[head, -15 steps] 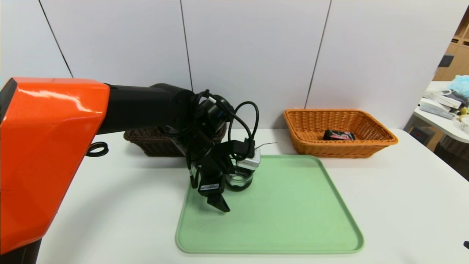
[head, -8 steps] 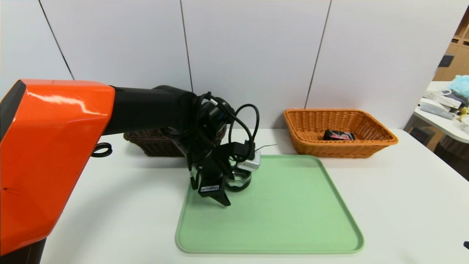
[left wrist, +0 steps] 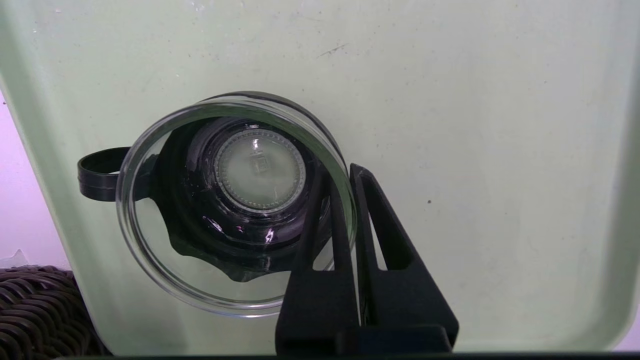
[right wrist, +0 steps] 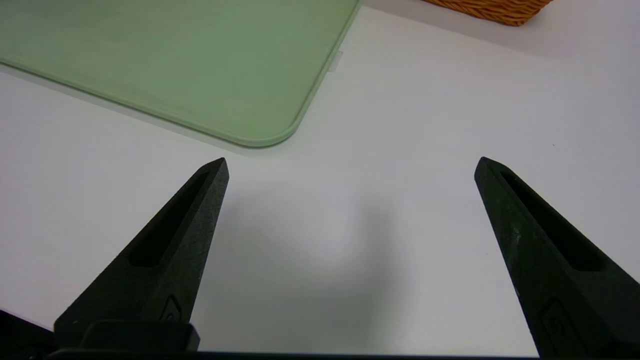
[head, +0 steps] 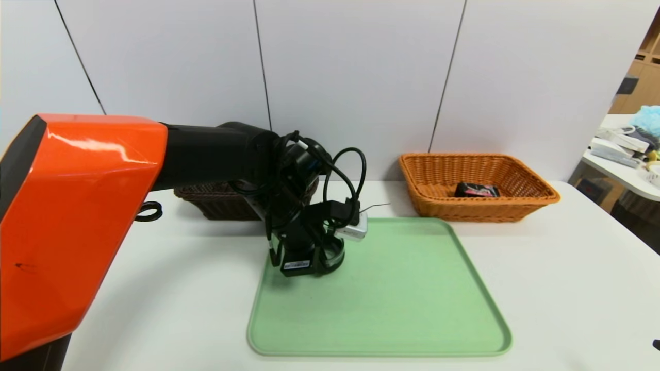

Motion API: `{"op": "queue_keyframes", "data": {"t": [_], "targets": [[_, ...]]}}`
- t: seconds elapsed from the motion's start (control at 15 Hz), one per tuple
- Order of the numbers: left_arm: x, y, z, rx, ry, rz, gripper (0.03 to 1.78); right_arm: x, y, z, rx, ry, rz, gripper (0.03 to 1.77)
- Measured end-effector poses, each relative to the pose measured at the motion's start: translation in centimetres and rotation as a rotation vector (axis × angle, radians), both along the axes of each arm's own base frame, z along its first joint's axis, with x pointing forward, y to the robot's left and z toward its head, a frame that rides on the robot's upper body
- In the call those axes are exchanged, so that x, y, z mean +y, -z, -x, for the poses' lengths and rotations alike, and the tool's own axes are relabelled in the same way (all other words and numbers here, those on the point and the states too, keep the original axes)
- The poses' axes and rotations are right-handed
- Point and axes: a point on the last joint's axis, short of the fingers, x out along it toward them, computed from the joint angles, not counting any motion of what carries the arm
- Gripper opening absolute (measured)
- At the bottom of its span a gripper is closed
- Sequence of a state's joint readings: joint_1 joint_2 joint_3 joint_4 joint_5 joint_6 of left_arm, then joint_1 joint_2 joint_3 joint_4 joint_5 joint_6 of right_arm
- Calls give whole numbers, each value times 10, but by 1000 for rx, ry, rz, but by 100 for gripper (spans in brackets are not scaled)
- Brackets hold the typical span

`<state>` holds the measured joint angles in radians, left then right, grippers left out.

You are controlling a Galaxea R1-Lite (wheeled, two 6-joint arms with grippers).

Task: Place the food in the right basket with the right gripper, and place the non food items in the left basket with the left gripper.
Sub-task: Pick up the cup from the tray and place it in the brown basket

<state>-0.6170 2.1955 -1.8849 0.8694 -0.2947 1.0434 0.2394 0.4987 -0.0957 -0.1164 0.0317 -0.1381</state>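
Clamping the wall of the clear glass cup (left wrist: 260,277) with the left end effector (left wrist: 339,169) over the far-left part of the green tray (head: 402,299), putting one finger inside the mouth and one outside. Probably choosing this pinch because of the wide mouth and thin wall, and leaving the handle (left wrist: 100,185) free. Keeping the cup upright on or just above the tray, unable to tell which; pointing its mouth upward, its long axis running vertically, and aiming its handle toward the tray edge near the dark brown basket (head: 227,206). Likely needing a straight lift and a move to that basket next, while risking a slip or a swing on such a one-sided grip. Parking the right end effector (right wrist: 352,167) over the table (right wrist: 325,300) at the near right, spreading its fingers wide and holding nothing. Resting the black packet (head: 477,190) inside the orange basket (head: 479,208), so seemingly finishing the food part.
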Motion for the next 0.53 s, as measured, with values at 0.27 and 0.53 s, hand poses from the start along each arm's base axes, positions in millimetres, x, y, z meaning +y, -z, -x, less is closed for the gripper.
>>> {"op": "queue_keyframes", "data": {"t": [0.27, 0.53], "targets": [[-1, 2, -2, 0, -1, 0, 10, 0, 0, 0, 4, 5, 1, 170], [-3, -2, -4, -25, -4, 15, 10, 0, 1, 0, 6, 5, 2, 170]]}}
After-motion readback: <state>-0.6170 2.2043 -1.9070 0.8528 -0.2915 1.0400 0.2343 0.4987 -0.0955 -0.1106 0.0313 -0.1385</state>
